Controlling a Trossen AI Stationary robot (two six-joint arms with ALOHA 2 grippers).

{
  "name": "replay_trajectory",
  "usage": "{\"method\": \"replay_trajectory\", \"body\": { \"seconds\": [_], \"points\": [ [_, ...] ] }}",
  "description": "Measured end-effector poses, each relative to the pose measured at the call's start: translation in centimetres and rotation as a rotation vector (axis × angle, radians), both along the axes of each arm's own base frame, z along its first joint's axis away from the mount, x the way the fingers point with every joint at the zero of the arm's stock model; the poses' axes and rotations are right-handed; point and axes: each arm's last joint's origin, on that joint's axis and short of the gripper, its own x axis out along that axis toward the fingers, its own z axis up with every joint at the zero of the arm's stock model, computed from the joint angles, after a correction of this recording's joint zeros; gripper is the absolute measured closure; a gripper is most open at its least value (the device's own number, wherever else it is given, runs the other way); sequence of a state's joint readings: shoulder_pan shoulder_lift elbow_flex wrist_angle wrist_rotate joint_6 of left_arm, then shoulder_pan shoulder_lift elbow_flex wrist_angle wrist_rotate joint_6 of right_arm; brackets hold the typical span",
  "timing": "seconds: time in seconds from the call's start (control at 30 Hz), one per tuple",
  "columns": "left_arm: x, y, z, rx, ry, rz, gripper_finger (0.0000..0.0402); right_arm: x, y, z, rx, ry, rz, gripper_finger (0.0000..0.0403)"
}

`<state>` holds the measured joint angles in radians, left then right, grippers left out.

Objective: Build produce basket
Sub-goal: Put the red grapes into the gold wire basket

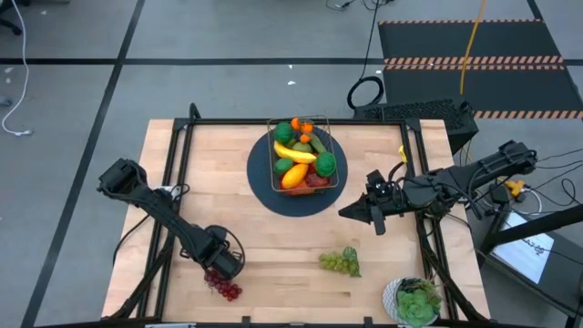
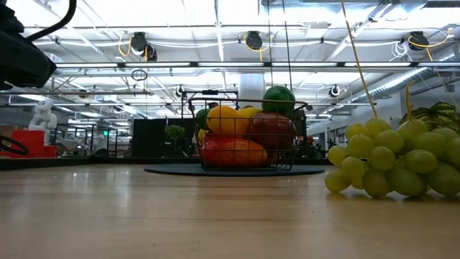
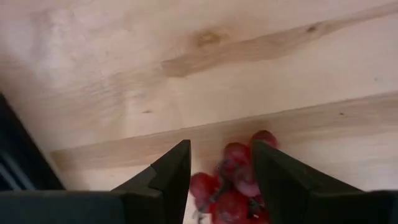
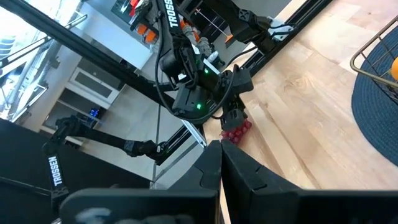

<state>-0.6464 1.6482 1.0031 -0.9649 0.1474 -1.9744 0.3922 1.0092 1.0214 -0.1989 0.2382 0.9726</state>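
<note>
My left wrist camera shows the left gripper (image 3: 221,171) open around the red grapes (image 3: 235,186), hidden overhead; right gripper (image 1: 351,211) pressed together.

Red grapes (image 3: 233,186) partly hidden behind left gripper (image 3: 221,163) fingers, cut off at frame edge. Green grapes (image 2: 399,158) cropped in low view.

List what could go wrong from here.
The left gripper is open around only part of the red grapes, so the bunch could slip or shed when lifted. The basket is already heaped, so added grapes may roll out. The green grapes lie near the likely carry path.
</note>
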Motion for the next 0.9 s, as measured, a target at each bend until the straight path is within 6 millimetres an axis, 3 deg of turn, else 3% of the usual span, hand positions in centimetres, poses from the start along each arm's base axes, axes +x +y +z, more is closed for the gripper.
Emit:
{"method": "replay_trajectory", "body": {
  "seconds": [0.5, 0.83, 0.9],
  "points": [
    [-0.8, -0.3, -1.4, -0.008, -0.015, -0.003, 0.0239, 0.0, 0.1, 0.0, -0.015, -0.002, 0.007, 0.0403],
    [-0.9, -0.8, -1.4, -0.025, -0.035, -0.039, 0.0387, 0.0, 0.1, 0.0, -0.015, -0.002, 0.007, 0.0403],
    [-1.0, -0.8, -1.0, -0.026, -0.052, -0.043, 0.0392, 0.0, 0.1, 0.0, -0.015, -0.002, 0.007, 0.0403]
  ]
}}
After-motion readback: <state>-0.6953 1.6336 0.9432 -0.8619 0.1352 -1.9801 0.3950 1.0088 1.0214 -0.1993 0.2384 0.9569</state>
